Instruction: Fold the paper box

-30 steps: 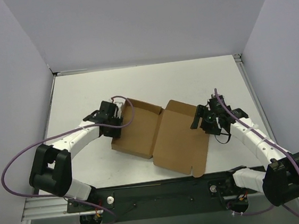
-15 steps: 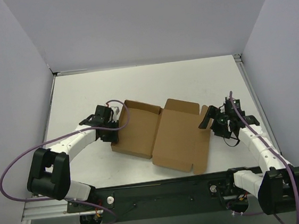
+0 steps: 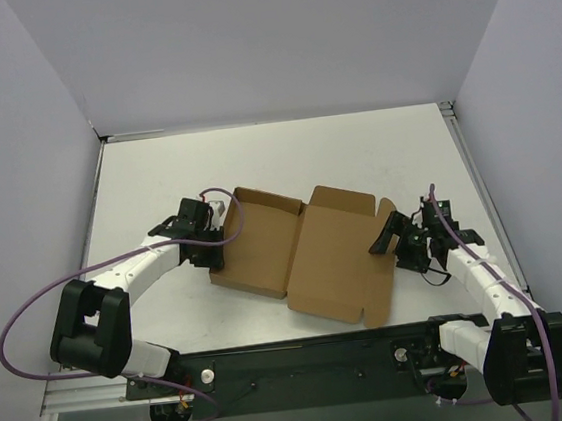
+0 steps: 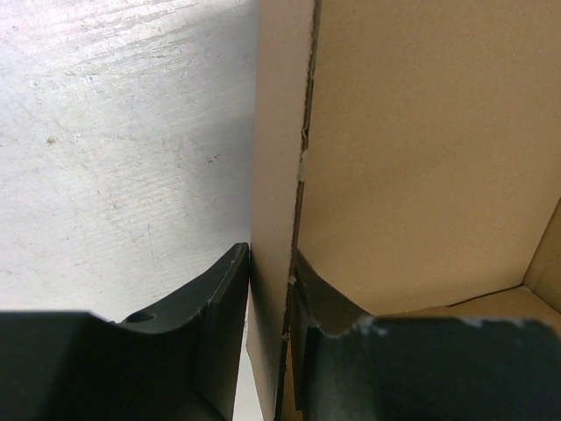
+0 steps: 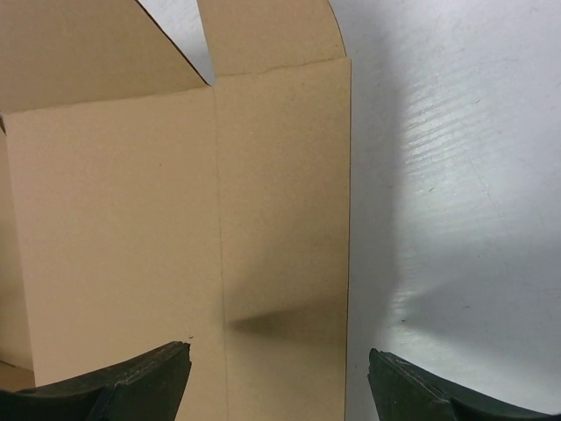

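The paper box lay half-formed near the middle of the table. Its two brown panels were spread open along a centre crease. The left panel's walls were already raised, and the right panel lay lower with its tabs loose at the edge.

You had the left gripper pinched on the box's upright left wall, one finger outside and one inside, each touching the cardboard. My guess is that this grip was there to anchor the sheet and hold that wall standing while the other side got worked.

Your right gripper gaped wide and held nothing. Its fingers stood either side of the right panel's outer strip, with no contact that I could make out. It looked as if you had lined up to take or push that strip, which I judge to be the next fold. Most of the folding was not yet done.

Under it all, the table was white and faintly scuffed. Plain pale walls closed it in on three sides, and purple cables looped off both arms.
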`<action>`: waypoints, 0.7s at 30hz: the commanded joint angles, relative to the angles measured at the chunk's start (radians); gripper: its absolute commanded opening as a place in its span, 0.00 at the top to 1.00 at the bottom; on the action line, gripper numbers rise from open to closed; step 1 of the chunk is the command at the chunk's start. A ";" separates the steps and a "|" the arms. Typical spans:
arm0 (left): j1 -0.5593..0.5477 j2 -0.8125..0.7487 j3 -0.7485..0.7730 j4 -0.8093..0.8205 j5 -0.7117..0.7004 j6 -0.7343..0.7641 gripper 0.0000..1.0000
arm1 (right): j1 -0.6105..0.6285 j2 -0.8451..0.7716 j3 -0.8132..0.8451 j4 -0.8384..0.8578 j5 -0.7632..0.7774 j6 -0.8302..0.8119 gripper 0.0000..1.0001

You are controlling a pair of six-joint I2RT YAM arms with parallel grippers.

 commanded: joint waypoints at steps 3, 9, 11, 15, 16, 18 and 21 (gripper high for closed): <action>-0.012 -0.024 0.003 0.021 0.035 -0.008 0.66 | -0.004 0.010 -0.039 0.057 -0.022 0.011 0.18; -0.070 -0.026 0.008 0.006 0.008 -0.014 0.67 | -0.004 0.035 -0.049 0.143 -0.073 0.015 0.27; -0.104 -0.041 0.000 0.001 0.015 -0.033 0.67 | -0.004 0.036 -0.033 0.156 -0.079 0.012 0.37; -0.138 -0.099 -0.057 0.037 0.080 -0.140 0.67 | -0.004 0.061 0.071 0.154 -0.078 -0.040 0.49; -0.141 -0.116 -0.089 0.059 0.101 -0.161 0.67 | -0.004 0.082 0.094 0.153 -0.081 -0.054 0.50; -0.165 -0.165 -0.124 0.084 0.101 -0.218 0.66 | -0.004 0.116 0.169 0.159 -0.093 -0.090 0.58; -0.213 -0.208 -0.184 0.155 0.111 -0.298 0.66 | -0.004 0.225 0.244 0.185 -0.154 -0.107 0.66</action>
